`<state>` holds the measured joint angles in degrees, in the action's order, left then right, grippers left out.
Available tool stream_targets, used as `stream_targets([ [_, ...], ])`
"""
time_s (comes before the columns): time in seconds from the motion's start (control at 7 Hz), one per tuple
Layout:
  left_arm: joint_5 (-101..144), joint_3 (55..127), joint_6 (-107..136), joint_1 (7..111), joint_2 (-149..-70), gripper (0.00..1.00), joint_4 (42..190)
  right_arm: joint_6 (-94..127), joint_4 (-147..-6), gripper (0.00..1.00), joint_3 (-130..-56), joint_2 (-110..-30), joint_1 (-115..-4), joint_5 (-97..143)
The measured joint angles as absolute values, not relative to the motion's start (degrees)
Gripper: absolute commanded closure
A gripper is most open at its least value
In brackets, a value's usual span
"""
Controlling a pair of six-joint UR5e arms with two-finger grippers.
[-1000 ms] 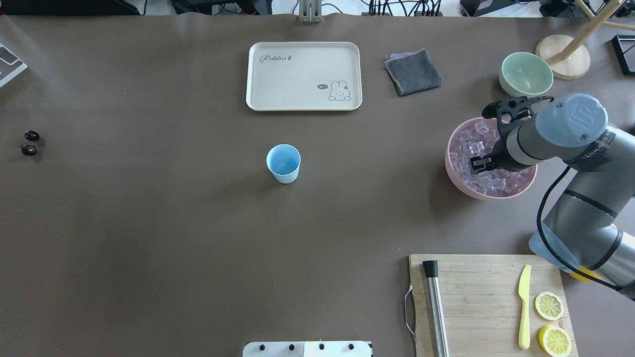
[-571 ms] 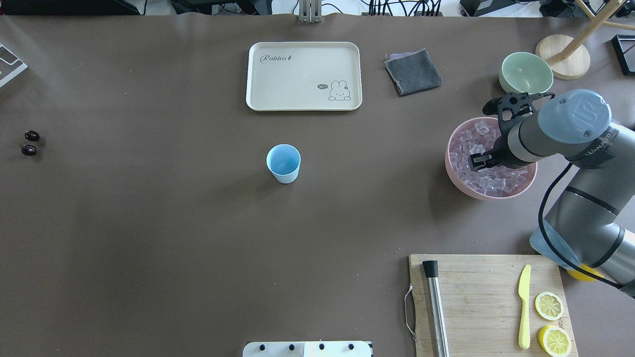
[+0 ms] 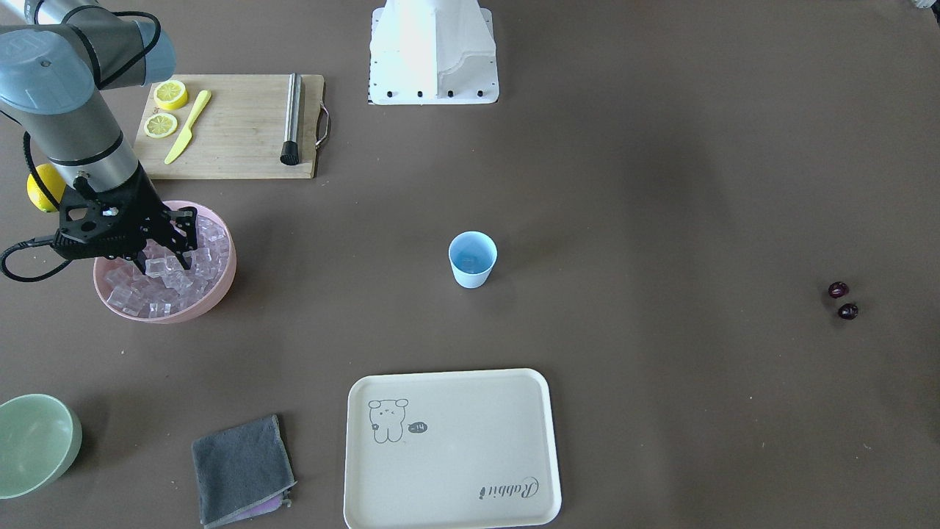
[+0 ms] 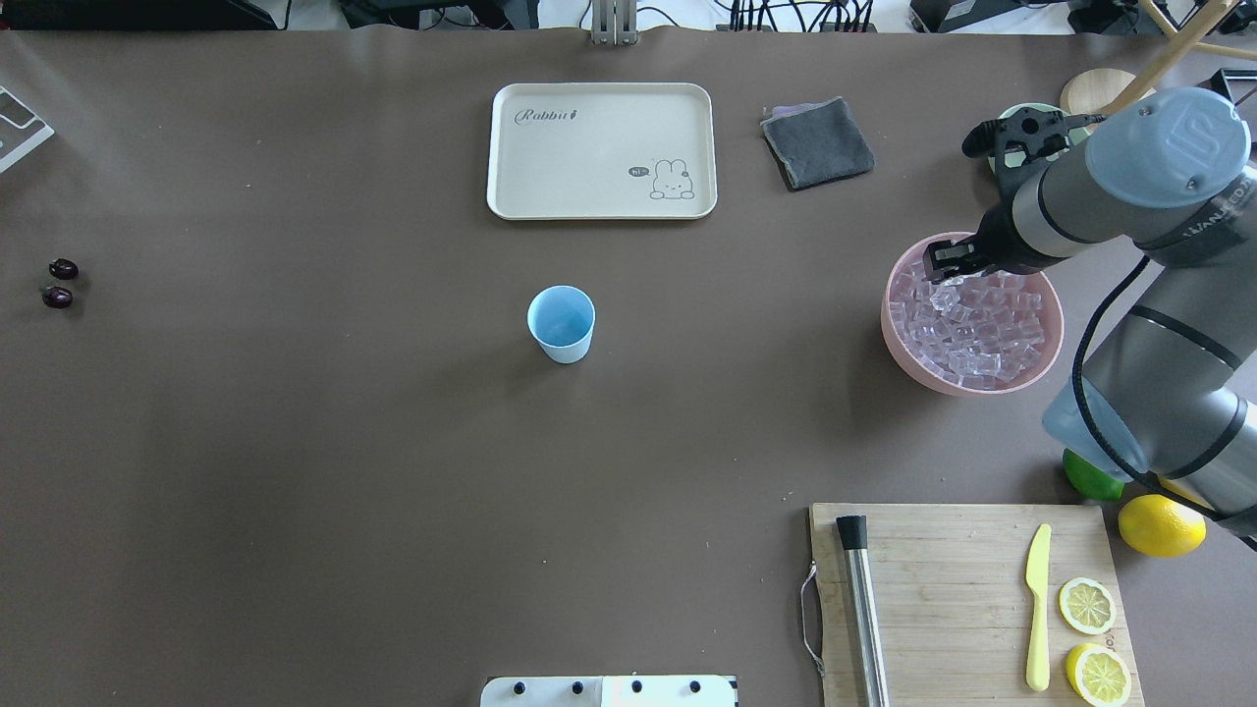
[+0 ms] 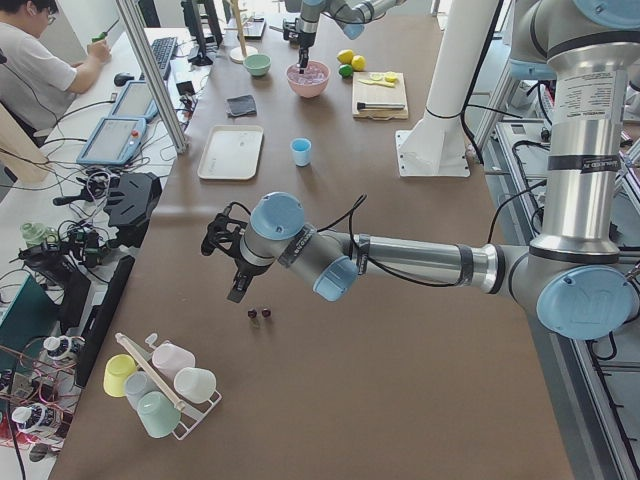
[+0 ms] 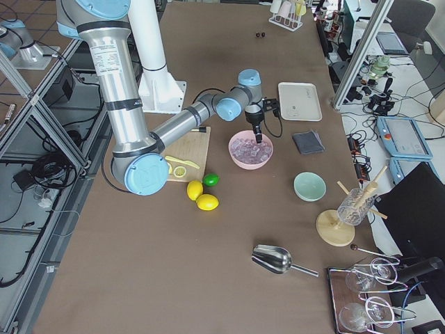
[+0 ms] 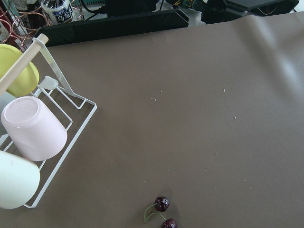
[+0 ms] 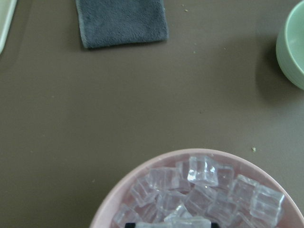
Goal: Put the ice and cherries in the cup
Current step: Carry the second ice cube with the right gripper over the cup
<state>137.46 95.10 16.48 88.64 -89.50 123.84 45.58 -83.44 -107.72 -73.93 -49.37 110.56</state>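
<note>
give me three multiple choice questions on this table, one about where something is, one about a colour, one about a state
1. Where do the cherries lie?
A on the cutting board
B on the bare table
C on the tray

2. What colour is the bowl that holds the ice?
A pale green
B blue
C pink

3. How does the cup stand?
A upright, mouth up
B on its side
C upside down

Answers:
1 B: both cherries sit on the brown table top on the robot's left, well apart from the cup.
2 C: the clear cubes fill the pink bowl.
3 A: the overhead view looks straight into the cup's open mouth.
</note>
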Motion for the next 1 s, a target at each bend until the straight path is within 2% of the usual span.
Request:
stream_targets([
  [0.29, 137.5, 95.1, 17.0, 88.7, -89.5, 0.02, 123.8, 45.8, -88.7, 1.00, -107.6, -64.3, -49.8, 110.9],
  [0.57, 137.6, 95.4, 17.8, 88.5, -89.7, 0.02, 123.8, 45.8, -89.5, 1.00, -104.5, -54.6, -49.2, 110.9],
  [1.0, 137.6, 95.3, 18.0, 87.8, -90.1, 0.02, 123.8, 45.6, -83.8, 1.00, -92.3, -43.1, -45.1, 108.5],
])
